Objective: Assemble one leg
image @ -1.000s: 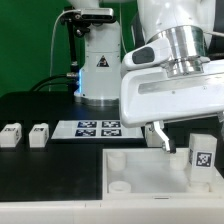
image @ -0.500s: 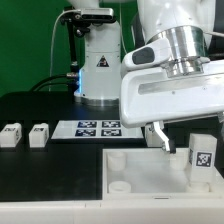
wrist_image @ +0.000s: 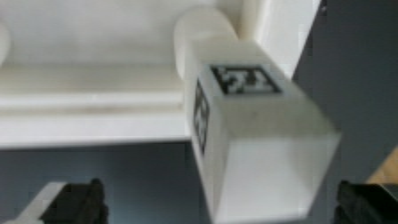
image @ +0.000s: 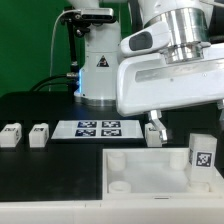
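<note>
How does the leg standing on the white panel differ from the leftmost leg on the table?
The leg on the panel stands upright; the leftmost leg lies low. The first sits at the square panel's corner, exterior view's right; the second on the black table, far left. The first's marker faces the camera plainly; the second shows only a small dark mark. Both are small white blocks.

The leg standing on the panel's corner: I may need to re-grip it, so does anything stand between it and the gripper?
Nothing visible does. In the wrist view the leg lines up between the two fingertips of the open gripper, with bare gaps on both sides.
</note>
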Controlling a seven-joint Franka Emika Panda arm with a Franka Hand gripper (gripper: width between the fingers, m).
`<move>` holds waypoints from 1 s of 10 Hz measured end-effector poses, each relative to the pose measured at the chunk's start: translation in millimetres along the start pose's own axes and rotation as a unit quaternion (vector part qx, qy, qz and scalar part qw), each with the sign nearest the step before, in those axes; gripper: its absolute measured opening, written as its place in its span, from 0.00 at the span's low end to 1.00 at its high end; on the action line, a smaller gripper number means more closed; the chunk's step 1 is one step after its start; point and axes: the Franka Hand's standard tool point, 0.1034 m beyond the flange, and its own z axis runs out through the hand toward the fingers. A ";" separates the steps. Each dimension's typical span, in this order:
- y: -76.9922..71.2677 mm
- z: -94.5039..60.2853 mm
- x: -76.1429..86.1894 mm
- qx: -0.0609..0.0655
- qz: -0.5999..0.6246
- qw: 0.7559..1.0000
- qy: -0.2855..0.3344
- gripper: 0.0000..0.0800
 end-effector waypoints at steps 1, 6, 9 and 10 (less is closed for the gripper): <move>-0.8 -1.1 3.6 0.010 0.007 0.999 -0.050 0.81; -1.9 10.6 11.0 0.035 0.017 0.981 -0.188 0.81; 7.4 13.7 12.5 0.033 0.013 0.984 -0.177 0.81; 7.5 14.6 12.4 0.032 0.013 0.984 -0.174 0.81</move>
